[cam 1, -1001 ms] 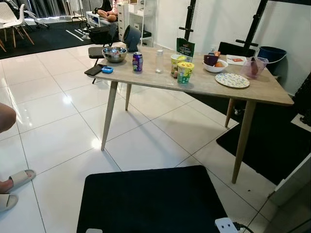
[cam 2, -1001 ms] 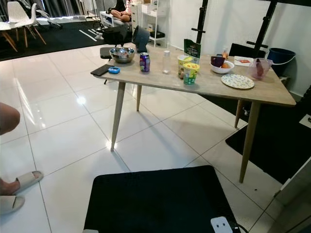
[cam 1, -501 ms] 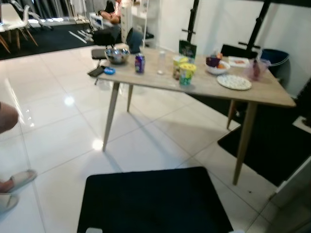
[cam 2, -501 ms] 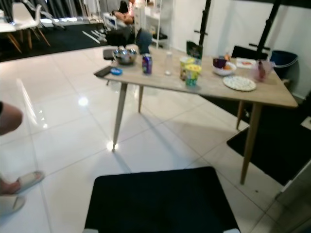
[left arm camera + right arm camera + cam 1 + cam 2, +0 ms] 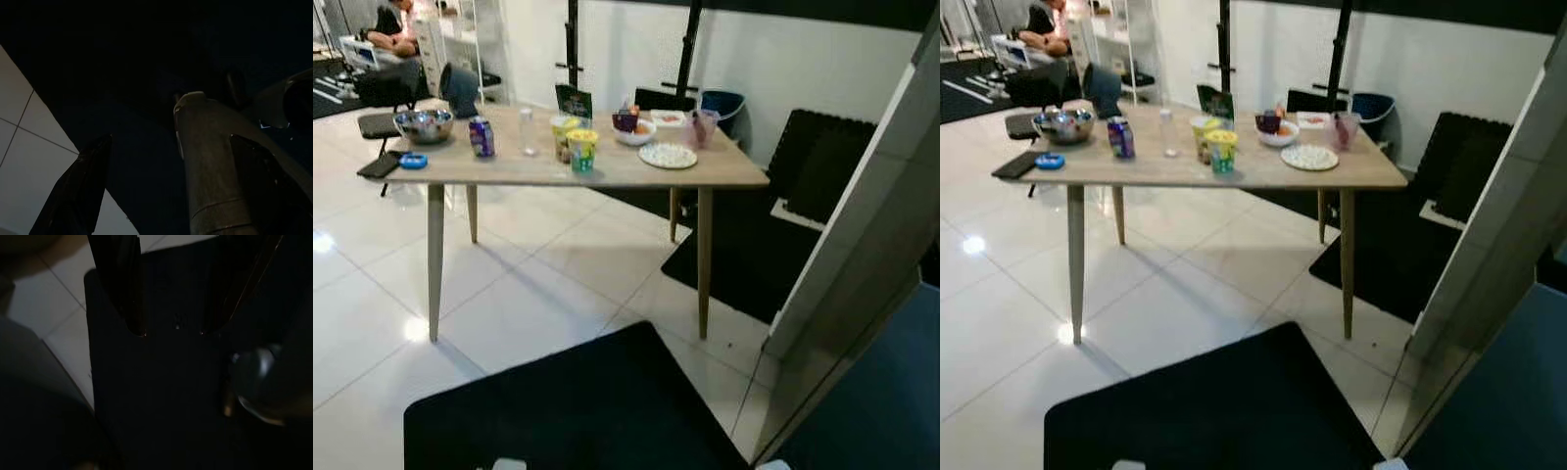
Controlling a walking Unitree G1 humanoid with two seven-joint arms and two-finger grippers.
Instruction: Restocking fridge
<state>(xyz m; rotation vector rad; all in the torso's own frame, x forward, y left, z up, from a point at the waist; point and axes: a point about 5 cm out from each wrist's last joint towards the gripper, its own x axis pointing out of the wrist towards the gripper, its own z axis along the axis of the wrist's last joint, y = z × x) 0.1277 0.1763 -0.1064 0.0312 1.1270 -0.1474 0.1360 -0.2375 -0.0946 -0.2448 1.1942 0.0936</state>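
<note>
Both arms idle, hanging low, pointing down. Left gripper (image 5: 166, 186): two black fingers (image 5: 78, 191) spread well apart, nothing between them. Right gripper (image 5: 171, 330): fingertips (image 5: 134, 318) apart with a clear gap, holding nothing. Both wrist views dark.

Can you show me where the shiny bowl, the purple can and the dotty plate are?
shiny bowl (image 5: 424, 125): left eye view, on its metal side.
purple can (image 5: 481, 138): left eye view, middle of its side.
dotty plate (image 5: 668, 156): left eye view, centre of its patterned face.
</note>
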